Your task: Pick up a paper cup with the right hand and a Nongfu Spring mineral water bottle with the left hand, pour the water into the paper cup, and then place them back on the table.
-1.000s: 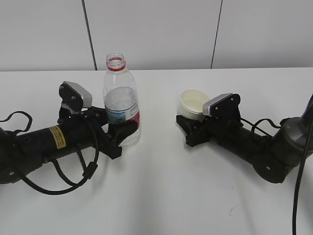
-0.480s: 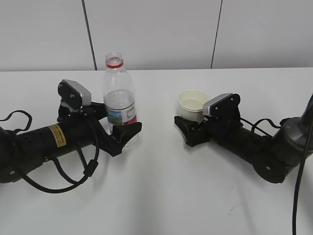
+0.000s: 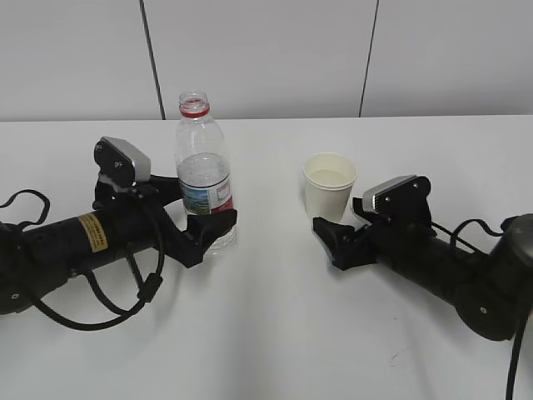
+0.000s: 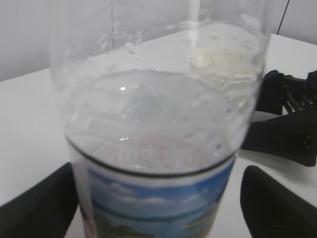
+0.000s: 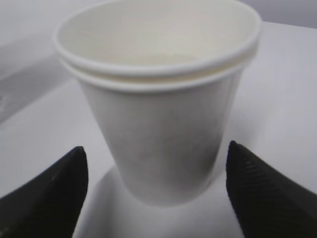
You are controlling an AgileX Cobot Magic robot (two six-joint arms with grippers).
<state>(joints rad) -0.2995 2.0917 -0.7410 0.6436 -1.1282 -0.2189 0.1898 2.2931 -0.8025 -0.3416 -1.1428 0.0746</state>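
The Nongfu Spring mineral water bottle (image 3: 203, 179) stands upright on the white table (image 3: 275, 333), uncapped and about half full of water (image 3: 203, 169). My left gripper (image 3: 196, 212) lies low around its base with the jaws open; the left wrist view shows the bottle (image 4: 153, 148) between the fingers (image 4: 44, 203), with a small gap on the right. The paper cup (image 3: 330, 185) stands upright by itself. My right gripper (image 3: 331, 240) is open and empty just in front of it. In the right wrist view the cup (image 5: 163, 129) stands ahead of the spread fingers (image 5: 267, 188).
Both arms lie low on the table, with black cables (image 3: 125, 308) looping beside the left arm and another cable (image 3: 510, 333) at the right edge. A small dark scuff (image 3: 400, 357) marks the front right. A grey panelled wall (image 3: 266, 58) stands behind.
The bottle still stands on the table, with the left jaws opened off it. The right gripper let go of the cup and drew back to the right; the cup went from tilted to upright.
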